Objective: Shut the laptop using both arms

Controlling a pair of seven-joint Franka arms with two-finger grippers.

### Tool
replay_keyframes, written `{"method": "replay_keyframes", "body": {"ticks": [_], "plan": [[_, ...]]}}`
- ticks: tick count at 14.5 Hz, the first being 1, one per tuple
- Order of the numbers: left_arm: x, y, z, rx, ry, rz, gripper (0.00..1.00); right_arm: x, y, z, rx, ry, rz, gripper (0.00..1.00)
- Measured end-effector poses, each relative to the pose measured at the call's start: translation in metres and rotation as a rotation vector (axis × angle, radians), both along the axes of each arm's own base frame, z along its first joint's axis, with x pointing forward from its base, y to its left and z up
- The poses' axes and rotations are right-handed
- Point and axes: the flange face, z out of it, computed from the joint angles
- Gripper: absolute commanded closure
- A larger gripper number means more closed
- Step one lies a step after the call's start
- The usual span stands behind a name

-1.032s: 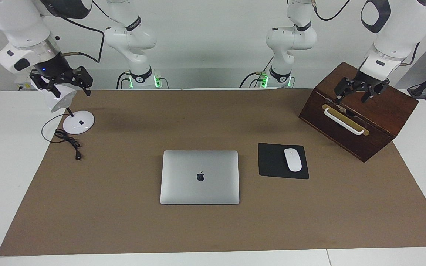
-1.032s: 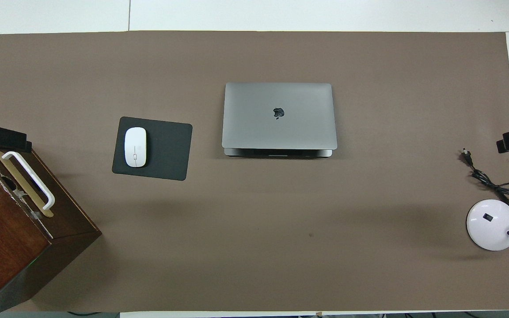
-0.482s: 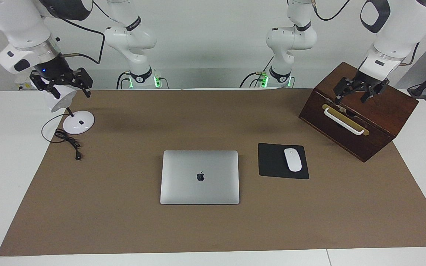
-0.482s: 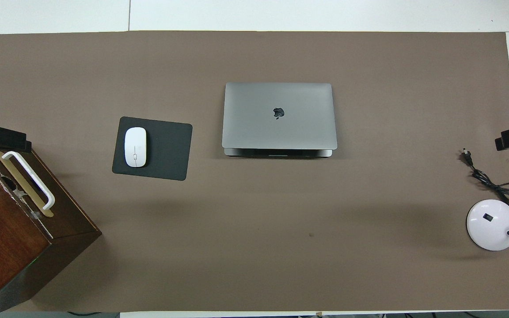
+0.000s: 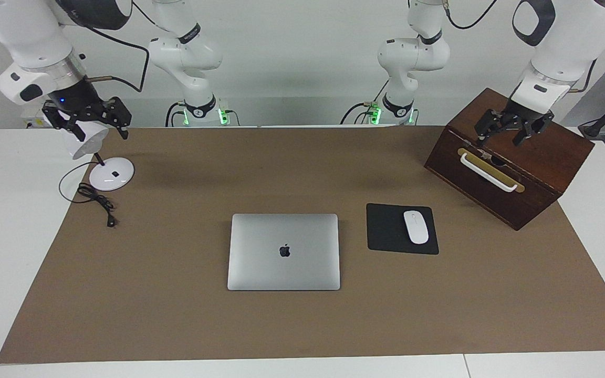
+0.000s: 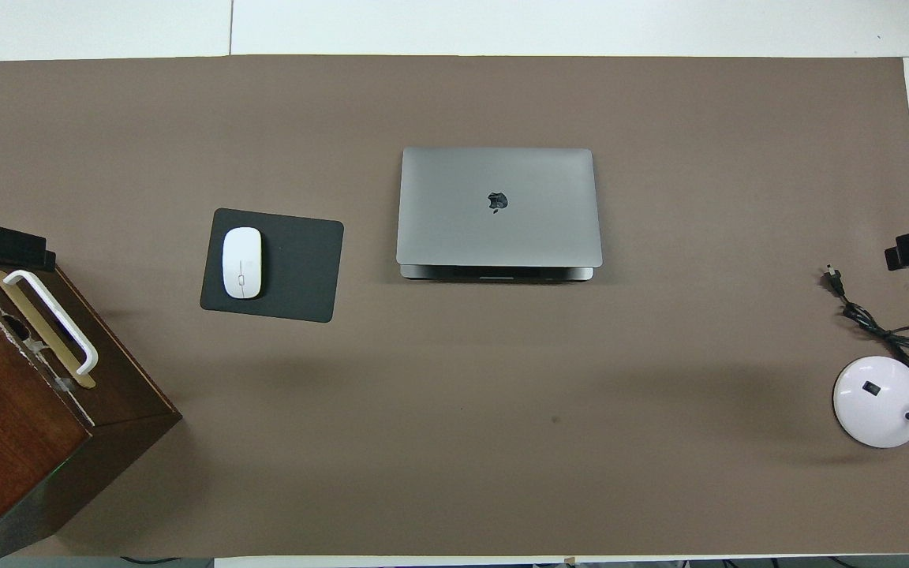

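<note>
With the laptop (image 5: pixel 283 251) at frame centre seemingly shut already, keep the left claw (image 5: pixel 512 128) at upper right and right claw (image 5: pixel 86 119) at upper left spread and clear.

Laptop (image 5: pixel 283 251) mid-table, mouse (image 5: pixel 416 227) on mouse pad (image 5: pixel 386 229) beside it toward left arm's end

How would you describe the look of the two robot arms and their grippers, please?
Both arms are white and rounded, with dark grey caps at the joints and a silver ring at each wrist. Black cables loop along them. The left gripper and right gripper are black, clawed and skeletal. A small blue light glows at the right wrist; green lights glow at both bases.
</note>
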Motion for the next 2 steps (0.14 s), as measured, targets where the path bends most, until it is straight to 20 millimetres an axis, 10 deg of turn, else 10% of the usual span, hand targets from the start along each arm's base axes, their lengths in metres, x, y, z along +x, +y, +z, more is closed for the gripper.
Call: {"method": "replay_keyframes", "body": {"ticks": [2], "plan": [[0.0000, -0.0001, 0.0003, 0.000, -0.001, 0.000, 0.00, -0.0001, 0.0000, 0.0000, 0.000, 0.000, 0.000, 0.00]]}}
